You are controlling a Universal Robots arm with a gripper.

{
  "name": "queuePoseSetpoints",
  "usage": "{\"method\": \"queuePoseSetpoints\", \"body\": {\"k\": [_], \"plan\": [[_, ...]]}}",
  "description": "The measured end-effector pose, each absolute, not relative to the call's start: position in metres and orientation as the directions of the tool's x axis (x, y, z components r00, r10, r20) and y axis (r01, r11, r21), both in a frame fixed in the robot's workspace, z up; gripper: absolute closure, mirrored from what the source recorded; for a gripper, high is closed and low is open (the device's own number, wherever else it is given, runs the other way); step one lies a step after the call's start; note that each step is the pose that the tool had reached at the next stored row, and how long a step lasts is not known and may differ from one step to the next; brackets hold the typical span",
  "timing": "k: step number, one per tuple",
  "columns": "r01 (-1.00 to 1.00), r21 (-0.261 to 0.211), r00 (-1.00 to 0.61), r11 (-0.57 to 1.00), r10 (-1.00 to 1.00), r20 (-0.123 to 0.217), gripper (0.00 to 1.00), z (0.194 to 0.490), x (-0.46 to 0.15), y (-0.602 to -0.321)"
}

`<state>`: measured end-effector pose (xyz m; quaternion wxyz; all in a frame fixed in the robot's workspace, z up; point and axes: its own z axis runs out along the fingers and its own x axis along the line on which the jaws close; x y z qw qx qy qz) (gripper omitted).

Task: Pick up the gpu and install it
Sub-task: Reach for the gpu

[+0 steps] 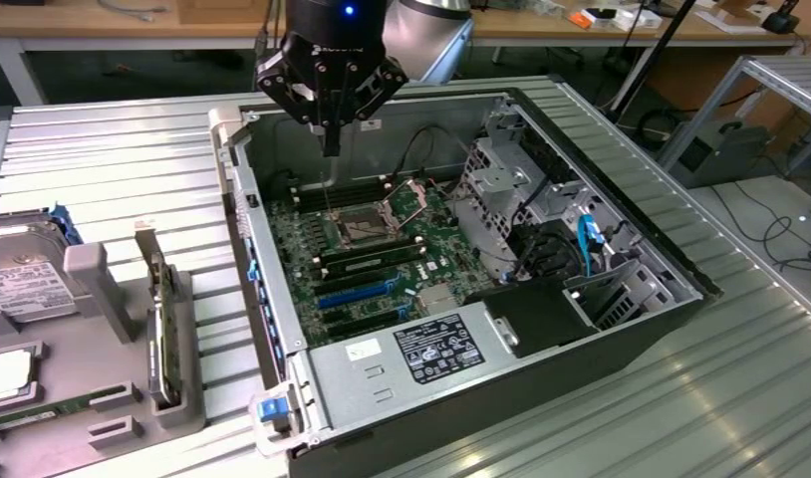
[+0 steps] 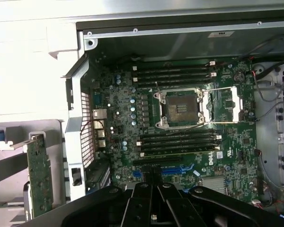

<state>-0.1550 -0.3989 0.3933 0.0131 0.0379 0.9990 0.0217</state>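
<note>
The gpu (image 1: 162,319) stands on edge in a grey holder (image 1: 107,299) at the exterior view's left, outside the case, its silver end bracket pointing up. The wrist view shows its green board face (image 2: 39,176). My gripper (image 1: 330,147) hangs above the far end of the open computer case (image 1: 512,329), over the motherboard (image 1: 379,249), well away from the card. Its fingers (image 2: 151,201) are pressed together and hold nothing. Below them lie the black memory slots (image 2: 173,169) and the bare processor socket (image 2: 180,108).
A silver hard drive (image 1: 14,284) with a white label and a green memory stick (image 1: 40,410) sit in the same holder at the exterior view's left. Drive cages and cables (image 1: 552,219) fill the case's right side, and a silver power supply (image 1: 445,344) its near end. Ribbed metal table (image 1: 127,169) surrounds it.
</note>
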Motion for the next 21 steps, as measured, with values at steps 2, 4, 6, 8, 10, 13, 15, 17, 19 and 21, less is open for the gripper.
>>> {"method": "queuePoseSetpoints", "body": {"k": [2,4,6,8,10,13,15,17,19,21], "plan": [[0.075,0.044,-0.997,0.996,0.076,-0.024,0.89,0.3933,-0.1554,-0.3989],[0.075,0.044,-0.997,0.996,0.076,-0.024,0.89,0.3933,-0.1560,-0.3989],[0.075,0.044,-0.997,0.996,0.076,-0.024,0.89,0.3933,-0.1568,-0.3989],[0.075,0.044,-0.997,0.996,0.076,-0.024,0.89,0.3933,-0.1572,-0.3989],[0.075,0.044,-0.997,0.996,0.076,-0.024,0.89,0.3933,-0.1578,-0.3989],[0.075,0.044,-0.997,0.996,0.076,-0.024,0.89,0.3933,-0.1585,-0.3989],[0.075,0.044,-0.997,0.996,0.076,-0.024,0.89,0.3933,-0.1589,-0.3989],[0.075,0.044,-0.997,0.996,0.076,-0.024,0.89,0.3933,-0.1597,-0.3989],[0.075,0.044,-0.997,0.996,0.076,-0.024,0.89,0.3933,-0.1603,-0.3989],[0.075,0.044,-0.997,0.996,0.076,-0.024,0.89,0.3933,-0.1607,-0.3989]]}}
